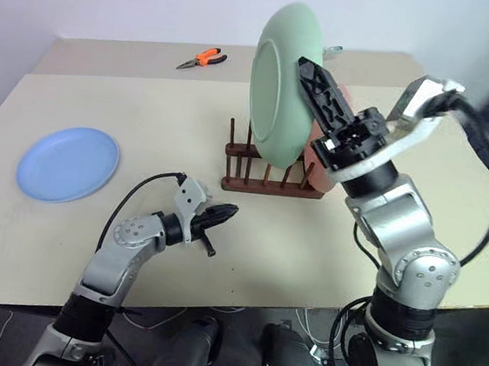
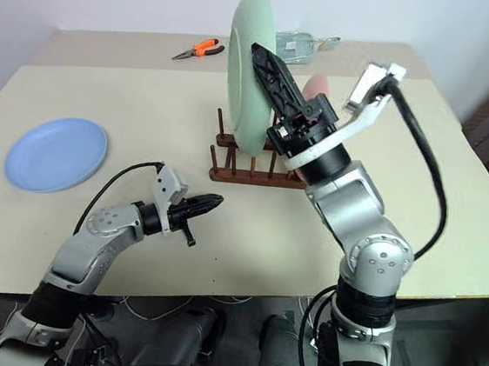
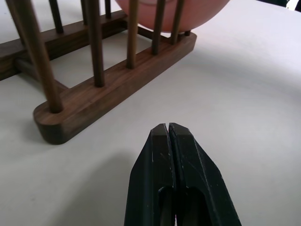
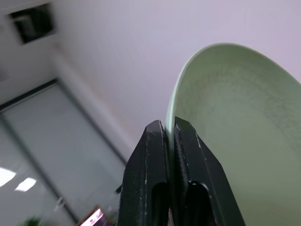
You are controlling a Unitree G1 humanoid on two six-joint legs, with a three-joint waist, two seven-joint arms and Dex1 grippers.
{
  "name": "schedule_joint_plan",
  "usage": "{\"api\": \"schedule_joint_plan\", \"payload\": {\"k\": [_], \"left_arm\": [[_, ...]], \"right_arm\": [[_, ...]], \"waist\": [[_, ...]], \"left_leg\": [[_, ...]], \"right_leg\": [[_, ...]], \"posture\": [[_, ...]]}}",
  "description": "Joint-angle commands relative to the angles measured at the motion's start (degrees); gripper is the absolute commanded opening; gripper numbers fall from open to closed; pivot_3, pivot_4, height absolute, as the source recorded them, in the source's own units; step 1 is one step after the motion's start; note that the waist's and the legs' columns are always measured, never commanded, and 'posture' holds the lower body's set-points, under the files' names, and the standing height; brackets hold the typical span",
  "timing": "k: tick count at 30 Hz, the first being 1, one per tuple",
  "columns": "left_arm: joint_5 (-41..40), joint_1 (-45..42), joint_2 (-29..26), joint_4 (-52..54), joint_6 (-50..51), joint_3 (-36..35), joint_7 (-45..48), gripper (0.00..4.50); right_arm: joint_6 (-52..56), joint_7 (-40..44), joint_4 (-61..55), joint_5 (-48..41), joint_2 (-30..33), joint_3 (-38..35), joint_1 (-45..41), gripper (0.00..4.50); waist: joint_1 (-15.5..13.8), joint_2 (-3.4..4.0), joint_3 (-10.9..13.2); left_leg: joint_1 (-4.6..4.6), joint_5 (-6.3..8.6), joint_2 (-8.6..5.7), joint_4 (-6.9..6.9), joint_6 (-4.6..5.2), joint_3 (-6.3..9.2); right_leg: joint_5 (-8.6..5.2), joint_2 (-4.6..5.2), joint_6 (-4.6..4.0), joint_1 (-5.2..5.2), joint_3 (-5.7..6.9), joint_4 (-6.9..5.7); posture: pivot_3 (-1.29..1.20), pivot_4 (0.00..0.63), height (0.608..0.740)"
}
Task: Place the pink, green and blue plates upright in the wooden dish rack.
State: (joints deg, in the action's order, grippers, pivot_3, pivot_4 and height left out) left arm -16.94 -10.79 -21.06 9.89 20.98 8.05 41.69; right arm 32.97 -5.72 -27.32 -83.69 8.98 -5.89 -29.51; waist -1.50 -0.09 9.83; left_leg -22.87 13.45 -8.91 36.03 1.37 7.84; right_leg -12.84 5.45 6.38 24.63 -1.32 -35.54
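Your table [image 1: 325,244] is carrying the blue plate [image 1: 67,163] flat at its left, well apart from the rack [image 1: 263,172], where the pink plate [image 2: 317,87] is already standing upright at the right end. Your right gripper [image 1: 312,81] is pinching the green plate [image 1: 281,82] by its rim, holding it upright above the rack. Your left gripper [image 1: 228,212] is hovering pressed together and empty just in front of the rack, and pliers [image 1: 202,58] are lying at the far edge.

A lab or workshop: bare beige table [image 1: 324,261], orange pliers [image 1: 202,58], loose cables.
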Motion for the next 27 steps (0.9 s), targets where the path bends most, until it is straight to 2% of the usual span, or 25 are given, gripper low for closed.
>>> {"api": "schedule_joint_plan", "payload": {"k": [1,5,12,15,20,22,23,25,27], "left_arm": [[-1.29,0.47,-0.12,3.22,-0.04,-0.73,0.09,0.00],[-2.53,1.07,-0.31,4.68,0.22,-1.62,0.27,0.00],[-3.39,1.84,-0.93,5.94,0.43,-1.83,-0.05,0.00],[-3.37,1.90,-0.98,6.11,0.56,-1.67,-0.22,0.00],[-3.71,1.94,-1.24,6.34,1.32,-1.69,-0.18,0.00],[-4.26,2.04,-1.32,6.44,1.96,-1.84,-0.01,0.00],[-4.89,2.10,-1.30,6.47,2.53,-2.14,-0.01,0.56],[-5.79,2.15,-1.59,6.57,3.25,-3.24,-0.35,1.32],[-6.80,2.22,-1.73,6.83,3.32,-5.65,-1.61,2.45]], "right_arm": [[-1.59,-1.73,2.24,4.13,-1.47,0.56,-1.56,0.07],[-2.73,-4.54,7.23,8.55,-3.27,-0.18,-2.37,0.07],[-2.07,-4.28,10.95,12.58,-4.62,-0.48,-3.98,0.07],[-1.52,-3.62,11.70,14.00,-4.52,-0.42,-4.56,0.97],[-0.57,3.00,9.46,23.86,1.55,2.98,-7.32,3.50],[-1.03,6.34,8.79,28.57,4.81,4.33,-8.80,3.50],[-1.50,7.62,8.80,31.00,6.25,4.83,-9.40,3.58],[-3.10,11.02,9.14,37.48,10.43,6.11,-10.85,3.58],[-5.05,15.91,9.66,43.08,14.90,7.07,-12.17,3.58]], "waist": [[0.46,0.00,0.00],[0.92,0.00,-0.01],[1.04,0.03,0.01],[1.05,0.03,0.01],[1.07,0.04,0.01],[1.07,0.04,0.01],[1.07,0.04,0.01],[1.08,0.04,0.01],[1.04,0.01,0.03]], "left_leg": [[-0.01,0.00,0.00,-0.01,0.00,0.00],[0.04,-0.01,0.00,-0.02,-0.02,0.00],[0.06,-0.04,0.00,-0.06,-0.06,-0.01],[0.06,-0.05,0.00,-0.05,-0.08,-0.02],[0.05,-0.05,-0.01,-0.04,-0.08,-0.04],[0.05,-0.05,-0.01,-0.04,-0.08,-0.05],[0.05,-0.05,-0.01,-0.04,-0.08,-0.05],[0.05,-0.05,-0.01,-0.05,-0.08,-0.05],[0.04,-0.04,-0.01,-0.02,-0.08,-0.05]], "right_leg": [[0.00,-0.01,0.00,0.02,0.00,-0.01],[0.00,-0.01,0.00,0.01,0.00,-0.06],[0.00,-0.01,-0.01,0.12,-0.02,-0.29],[0.00,-0.01,-0.01,0.13,-0.02,-0.34],[-0.01,0.00,-0.01,0.15,-0.02,-0.35],[-0.01,0.00,-0.01,0.16,-0.02,-0.36],[-0.01,0.00,0.00,0.16,-0.02,-0.36],[-0.01,0.01,0.00,0.16,-0.02,-0.36],[-0.01,0.01,0.00,0.15,-0.01,-0.35]], "posture": [[0.00,0.150,0.740],[0.00,0.150,0.740],[0.00,0.150,0.740],[0.00,0.150,0.740],[0.00,0.150,0.740],[0.00,0.150,0.740],[0.00,0.150,0.740],[0.00,0.150,0.740],[0.00,0.150,0.740]]}}
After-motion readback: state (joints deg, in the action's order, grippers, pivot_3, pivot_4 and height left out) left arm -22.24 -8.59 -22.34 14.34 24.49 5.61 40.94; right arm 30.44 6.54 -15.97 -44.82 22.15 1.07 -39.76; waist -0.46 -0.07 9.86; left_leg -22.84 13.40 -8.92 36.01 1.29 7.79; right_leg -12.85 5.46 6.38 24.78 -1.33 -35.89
